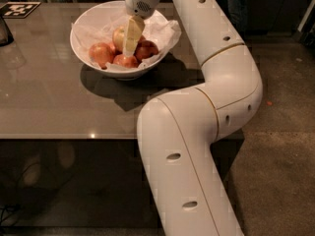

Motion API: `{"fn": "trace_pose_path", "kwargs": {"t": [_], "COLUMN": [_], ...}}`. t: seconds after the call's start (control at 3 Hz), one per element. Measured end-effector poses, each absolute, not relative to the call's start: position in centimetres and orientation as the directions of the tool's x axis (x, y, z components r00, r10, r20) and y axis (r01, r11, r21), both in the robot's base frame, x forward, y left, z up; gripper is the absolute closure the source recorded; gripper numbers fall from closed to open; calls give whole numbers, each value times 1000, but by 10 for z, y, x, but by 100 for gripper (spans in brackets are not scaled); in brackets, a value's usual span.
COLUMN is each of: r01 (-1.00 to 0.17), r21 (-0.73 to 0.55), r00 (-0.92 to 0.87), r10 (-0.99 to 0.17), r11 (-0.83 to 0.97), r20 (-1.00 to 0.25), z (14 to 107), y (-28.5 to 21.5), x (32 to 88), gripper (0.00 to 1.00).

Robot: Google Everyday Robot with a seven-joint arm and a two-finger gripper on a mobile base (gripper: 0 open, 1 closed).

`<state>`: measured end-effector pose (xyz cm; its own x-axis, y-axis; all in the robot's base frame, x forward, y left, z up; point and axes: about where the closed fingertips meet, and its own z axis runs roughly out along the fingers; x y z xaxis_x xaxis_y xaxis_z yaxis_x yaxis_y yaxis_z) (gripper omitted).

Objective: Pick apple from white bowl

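Observation:
The white bowl [79, 31] stands on the grey table, lined with crumpled white paper. The yellow-gold apple [118, 36] lies in the back middle of the bowl, partly hidden. My gripper [130, 39] reaches down at a slant into the bowl and sits against the right side of this apple. Three redder apples lie in front of and beside it: one on the left [101, 53], one in the front middle [125, 61], one on the right [147, 49].
The grey table [54, 107] runs left from the bowl; its front edge is near the middle of the view. My white arm [216, 92] bends over the table's right end. A dark object [4, 31] stands at the far left edge.

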<state>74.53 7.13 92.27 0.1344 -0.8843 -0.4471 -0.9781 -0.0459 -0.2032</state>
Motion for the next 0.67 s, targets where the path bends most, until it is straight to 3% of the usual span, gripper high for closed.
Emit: {"fn": "trace_pose_path", "kwargs": {"t": [0.33, 0.67], "r01": [-981, -976], "r21": [-185, -213], "r00": [132, 135], "r10": [-885, -876], "r11": [-53, -38], "r20": [-446, -463], "z": [913, 914], "y": [76, 83], "x": [746, 755], "gripper": [5, 24]}}
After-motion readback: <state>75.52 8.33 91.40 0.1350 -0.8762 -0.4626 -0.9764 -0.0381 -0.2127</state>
